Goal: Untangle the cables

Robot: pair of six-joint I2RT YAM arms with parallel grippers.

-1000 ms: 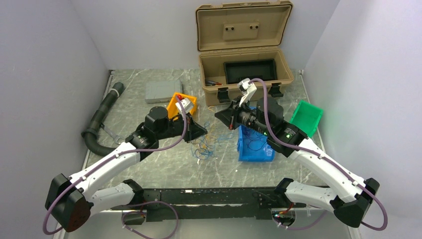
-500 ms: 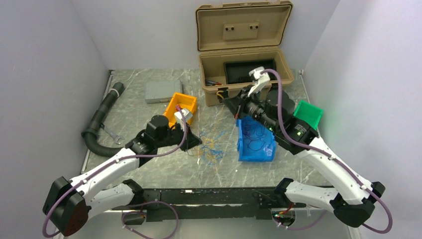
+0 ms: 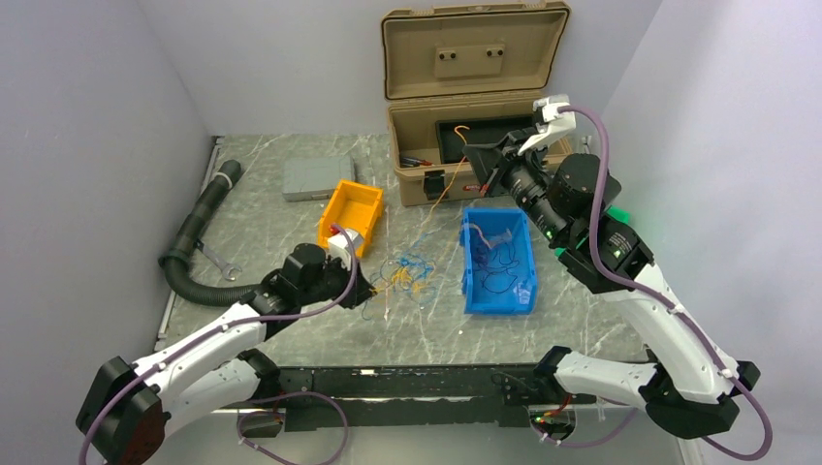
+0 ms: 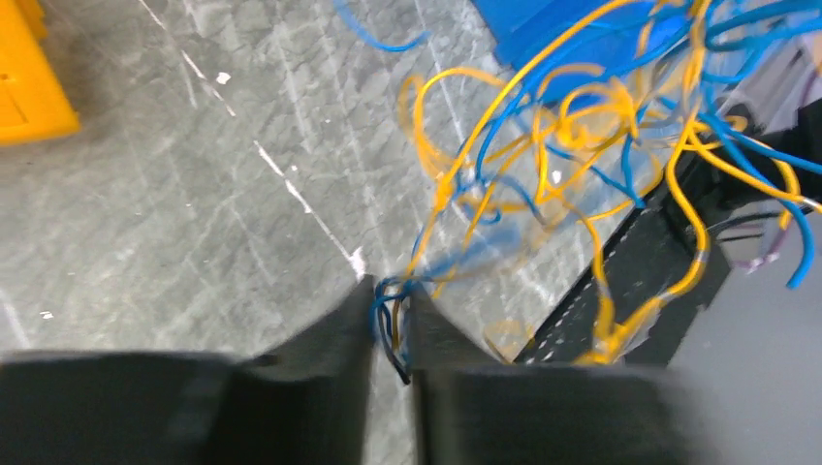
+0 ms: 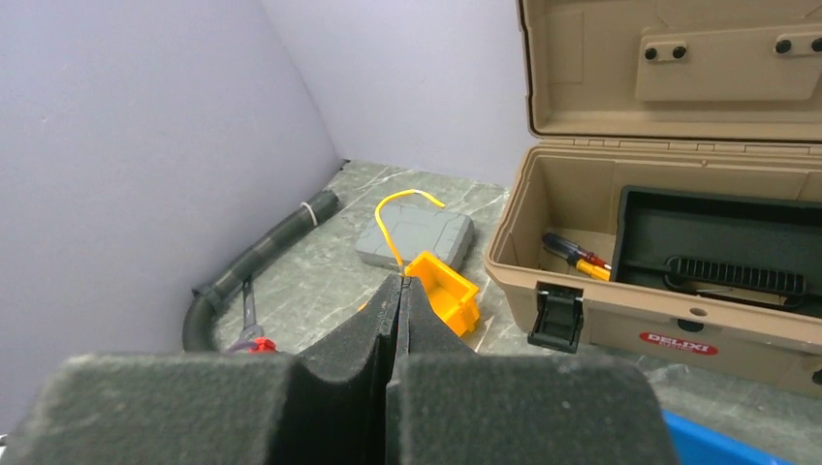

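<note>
Near field: the left gripper [image 3: 364, 290], low over the table [image 3: 291, 329], is clenched on a few blue, yellow and dark strands, its fingers [image 4: 330, 339] a narrow slit apart. The cables [image 3: 407, 271] spread as a loose tangle just ahead of its tips, partly lifted off the marble. Beyond the tangle, well apart from this gripper, stands a blue bin [image 3: 524, 291] with dark wires lying inside; an orange bin [image 3: 354, 203] sits ahead and to its left.

Far field: the right gripper [image 3: 474, 161], raised high, is pinched fully closed on a single yellow wire [image 5: 388, 218], which loops upward from the tips. Ahead and to its right stands the open tan toolbox [image 3: 417, 184].
</note>
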